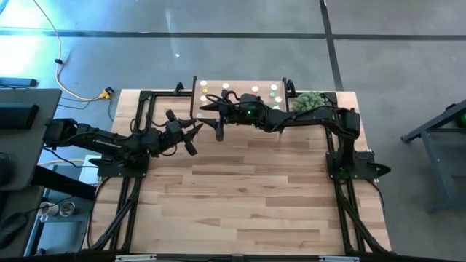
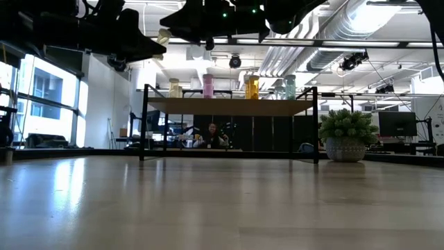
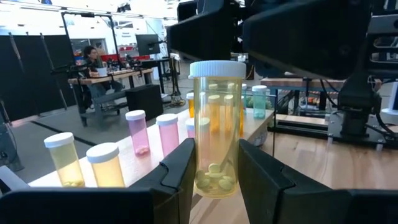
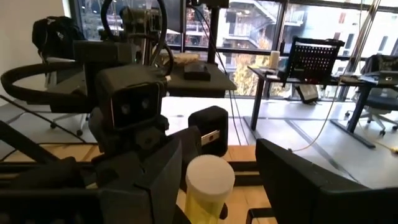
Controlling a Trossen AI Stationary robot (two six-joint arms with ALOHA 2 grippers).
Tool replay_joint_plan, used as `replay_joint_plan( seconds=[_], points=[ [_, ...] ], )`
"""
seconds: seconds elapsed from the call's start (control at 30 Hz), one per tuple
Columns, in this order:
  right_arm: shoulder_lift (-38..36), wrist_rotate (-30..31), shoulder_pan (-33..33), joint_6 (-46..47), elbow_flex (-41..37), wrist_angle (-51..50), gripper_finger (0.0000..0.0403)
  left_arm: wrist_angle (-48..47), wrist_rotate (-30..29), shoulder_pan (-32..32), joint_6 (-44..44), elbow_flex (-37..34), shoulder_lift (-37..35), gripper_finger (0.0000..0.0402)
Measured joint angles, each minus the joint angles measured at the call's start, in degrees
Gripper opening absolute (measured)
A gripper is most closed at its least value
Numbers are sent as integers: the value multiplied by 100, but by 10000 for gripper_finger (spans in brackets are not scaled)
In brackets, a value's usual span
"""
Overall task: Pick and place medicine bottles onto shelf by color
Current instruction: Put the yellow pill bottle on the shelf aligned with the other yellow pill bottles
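left gripper point(image 3: 214, 171) jaws clamp yellow bottle point(image 3: 216, 127) | shelf point(image 3: 146, 163) bottles behind

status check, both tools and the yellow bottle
Left tool shut on yellow bottle, held upright near the shelf. Right tool open around the same bottle's cap. Other bottles already on shelf.

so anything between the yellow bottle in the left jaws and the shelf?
The left gripper is shut on the yellow bottle, and the right gripper, jaws open, brackets the bottle's cap. That arm hangs between bottle and shelf. Bottles already standing there: yellow pair, pink ones.
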Motion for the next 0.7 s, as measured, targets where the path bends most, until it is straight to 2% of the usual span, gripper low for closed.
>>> replay_joint_plan(
  seconds=[0.43,0.57,0.7],
  points=[
    [0,-55,13,81,2,-185,197,133,39,0,-304,0,0,95],
    [0,-232,15,153,2,-121,197,164,347,0,-356,25,0,95],
    [0,-258,39,157,2,-123,197,162,376,-4,-219,209,91,95]
  ],
)
